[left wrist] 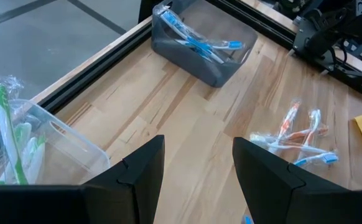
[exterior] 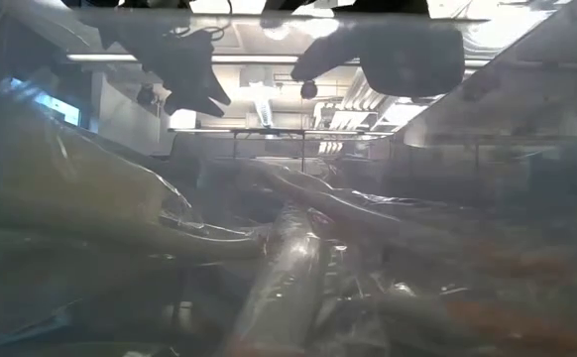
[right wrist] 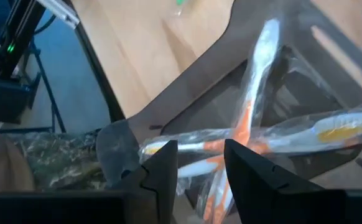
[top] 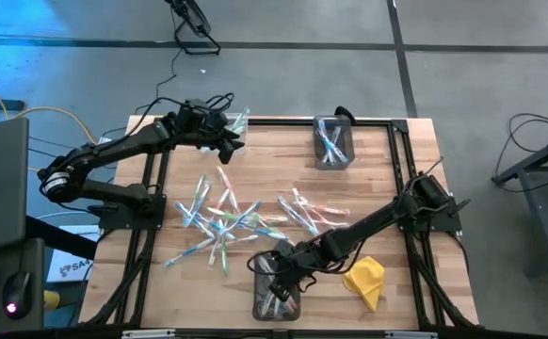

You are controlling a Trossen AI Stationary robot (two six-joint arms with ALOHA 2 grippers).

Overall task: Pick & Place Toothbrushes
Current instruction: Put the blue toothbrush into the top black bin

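Toothbrushes [top: 227, 218] lay mostly loose mid-worktop [top: 283, 155]; a few were sorted into three bins: near bin [top: 276, 294], far bin [top: 332, 141], clear bin [left wrist: 41, 146]. Right fingers [top: 281, 280] hovered over the near bin, parted, holding nothing; orange-handled brushes [right wrist: 243, 140] lay beneath. Left fingers [top: 229, 143] were near the far edge, spread wide, empty. Judged early: most brushes unsorted.
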